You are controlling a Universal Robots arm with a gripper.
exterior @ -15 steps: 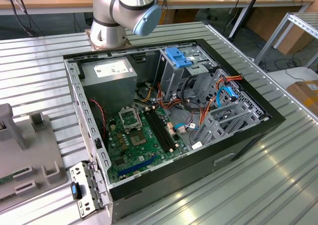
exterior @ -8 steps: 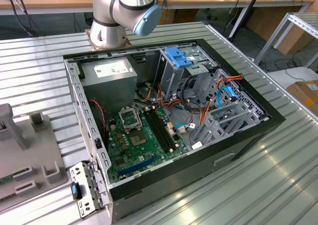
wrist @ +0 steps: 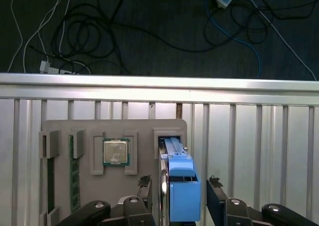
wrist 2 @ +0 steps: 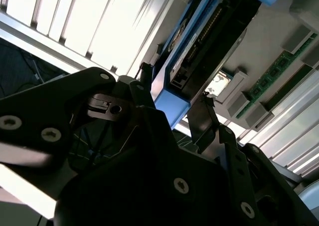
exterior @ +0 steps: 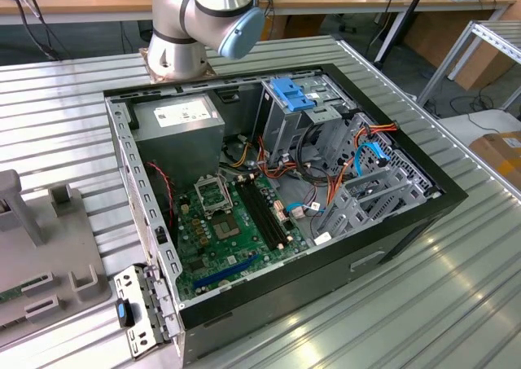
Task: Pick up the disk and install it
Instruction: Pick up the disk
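Note:
In the first wrist view the disk (wrist: pixel 182 171), silver metal in a bright blue carrier, stands on edge in a slot of a grey holder block (wrist: pixel 60 128). My gripper (wrist: pixel 179 183) straddles it, one black finger on each side, with a thin gap showing at the right finger (wrist: pixel 214 185), so it is open. The second wrist view shows the disk (wrist 2: pixel 199 41) from close up, its blue end between the fingers of the gripper (wrist 2: pixel 174 91). The open computer case (exterior: pixel 407 222) lies in the middle of the exterior view.
The holder block also carries a processor chip (wrist: pixel 116 152) and a memory stick (wrist: pixel 74 171). Inside the case are a grey power-supply box (exterior: pixel 179 129), a drive cage topped by a blue bracket (exterior: pixel 289 100), orange cables (exterior: pixel 342 169) and the green motherboard (exterior: pixel 220 230). The arm's base (exterior: pixel 175 55) stands behind the case.

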